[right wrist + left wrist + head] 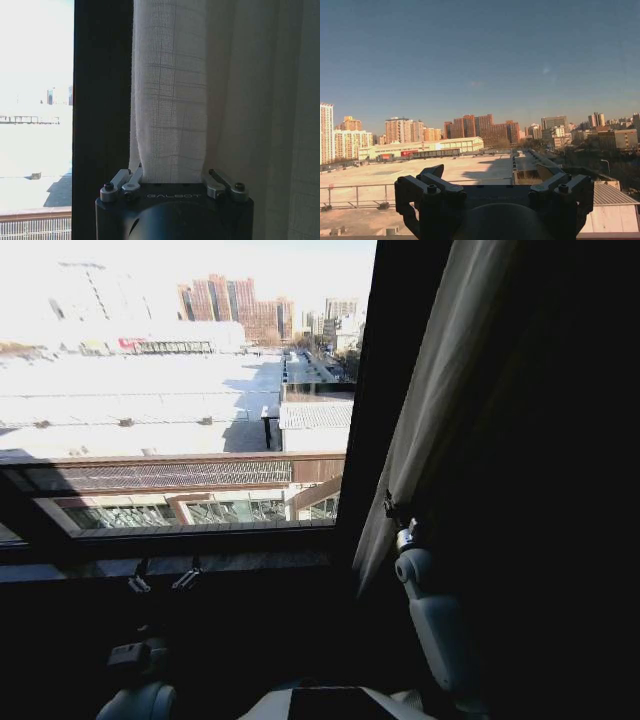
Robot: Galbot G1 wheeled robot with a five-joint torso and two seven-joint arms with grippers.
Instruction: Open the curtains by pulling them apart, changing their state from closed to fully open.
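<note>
Item: curtains (440, 390), gathered at the window's right edge beside the black window frame (375, 390); our head view shows open glass leftward. Our right wrist view alone shows the weave: right gripper (172, 175) is closing on a bunched fold. Left gripper (492, 192) hangs low by the sill (170, 562), fingers spread wide, holding nothing.
</note>
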